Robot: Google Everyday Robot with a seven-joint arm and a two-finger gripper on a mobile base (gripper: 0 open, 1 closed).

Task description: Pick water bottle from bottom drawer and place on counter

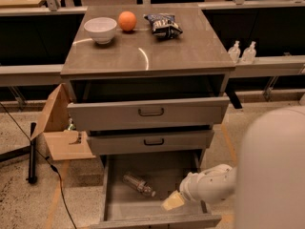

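Looking down on a grey three-drawer cabinet [190, 113]; the robot's white body fills the right edge.

- Glossy grey-brown square table [143, 51] on top of the cabinet is the place target. It lies well above and behind the work zone.
- Plain grey box bottom drawer [108, 194] stands pulled out, floor exposed.
- White jointed arm [212, 180] enters from the right over the drawer's right wall, wrist angled down and left into the drawer.
- Pale-tipped gripper [172, 202] sits low in the drawer's front-right part.
- Small clear ribbed plastic water bottle [138, 184] lies flat on the drawer floor, left of centre.

Key relation: the bottle is to the left of the gripper and a little further back, near it but apart, no contact. Its long axis runs diagonally, back-left to front-right, so the near end points roughly at the gripper. The near end has the cap.

Jaws: can't tell how far open. They don't have the bottle, since it lies clear of them.

My read: the approach isn't finished. The next move calls for a short shift left and back, with the wrist turned so the jaws close across the diagonal rather than along it. The round bottle may roll if nudged.
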